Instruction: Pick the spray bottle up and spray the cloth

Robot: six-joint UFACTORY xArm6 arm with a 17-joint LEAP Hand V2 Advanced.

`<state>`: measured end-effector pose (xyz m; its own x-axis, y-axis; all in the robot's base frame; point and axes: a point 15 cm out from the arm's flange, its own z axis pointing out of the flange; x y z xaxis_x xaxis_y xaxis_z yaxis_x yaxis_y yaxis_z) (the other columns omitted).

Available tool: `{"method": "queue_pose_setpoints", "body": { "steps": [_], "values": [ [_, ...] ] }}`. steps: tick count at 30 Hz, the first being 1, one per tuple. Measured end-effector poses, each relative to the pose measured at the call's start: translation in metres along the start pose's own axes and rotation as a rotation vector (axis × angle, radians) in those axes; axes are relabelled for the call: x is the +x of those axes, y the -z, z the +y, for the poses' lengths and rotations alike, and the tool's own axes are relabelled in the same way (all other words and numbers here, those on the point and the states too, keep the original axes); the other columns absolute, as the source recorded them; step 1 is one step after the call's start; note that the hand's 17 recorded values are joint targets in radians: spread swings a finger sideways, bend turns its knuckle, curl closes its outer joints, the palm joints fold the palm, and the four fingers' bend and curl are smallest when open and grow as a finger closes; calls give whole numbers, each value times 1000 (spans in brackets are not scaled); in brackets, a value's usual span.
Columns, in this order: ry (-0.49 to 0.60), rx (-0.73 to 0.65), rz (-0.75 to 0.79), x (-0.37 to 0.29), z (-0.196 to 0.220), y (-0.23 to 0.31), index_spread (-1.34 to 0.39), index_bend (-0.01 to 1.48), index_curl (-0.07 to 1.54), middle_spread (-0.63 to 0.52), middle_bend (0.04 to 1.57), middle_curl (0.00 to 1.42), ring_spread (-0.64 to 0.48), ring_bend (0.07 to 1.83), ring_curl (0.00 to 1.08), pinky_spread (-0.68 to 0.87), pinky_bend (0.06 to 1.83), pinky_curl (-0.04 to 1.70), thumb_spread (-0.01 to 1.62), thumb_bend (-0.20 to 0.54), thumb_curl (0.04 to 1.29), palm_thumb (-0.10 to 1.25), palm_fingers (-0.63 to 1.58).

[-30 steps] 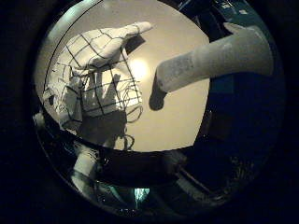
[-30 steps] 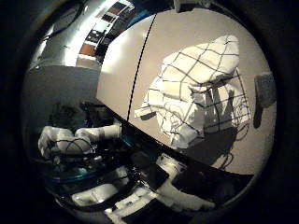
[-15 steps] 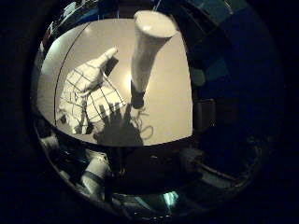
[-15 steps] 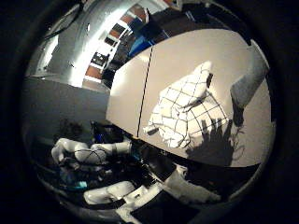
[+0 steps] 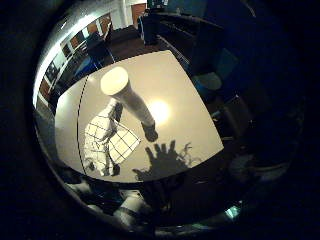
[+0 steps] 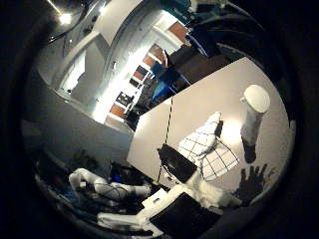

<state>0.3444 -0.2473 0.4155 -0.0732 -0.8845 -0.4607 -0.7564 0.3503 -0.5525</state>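
A white spray bottle (image 5: 131, 100) stands upright on the pale table (image 5: 185, 100). Right beside it lies a crumpled white cloth (image 5: 107, 142) with a dark grid pattern. My right hand (image 6: 174, 204) is well above the table and apart from both; its white and black fingers show at the edge of the thumb side view and hold nothing. The hand's shadow (image 5: 165, 160) falls on the table near the bottle's base, with the fingers spread.
A dark seam (image 5: 79, 125) runs across the table beyond the cloth. Dark furniture (image 5: 220, 75) stands past the table's edges. A bright light spot (image 5: 159, 110) lies on the table beside the bottle.
Both views have swung and pulled back: the hand has risen away from the table and turned. Bottle and cloth look smaller and hold their places on the table.
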Motion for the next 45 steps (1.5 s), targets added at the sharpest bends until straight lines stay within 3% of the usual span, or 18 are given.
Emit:
{"method": "queue_pose_setpoints", "body": {
  "steps": [6,13,27,45],
  "values": [
    [-89,59,-70,33,1,-10,-156,152,289,206,194,316,233,283,266,376,330,316,1062,-20,306,582,98],
    [-275,111,-213,58,44,-55,-123,151,276,224,200,328,242,338,276,377,330,315,1058,-22,309,606,116],
    [-389,90,-268,90,88,-87,-106,150,270,224,228,348,242,364,273,367,321,317,1060,-23,312,615,124],
    [-453,94,-308,118,89,-107,-87,153,275,217,244,354,232,393,268,366,298,313,1060,-23,313,614,159]
  ]
}}
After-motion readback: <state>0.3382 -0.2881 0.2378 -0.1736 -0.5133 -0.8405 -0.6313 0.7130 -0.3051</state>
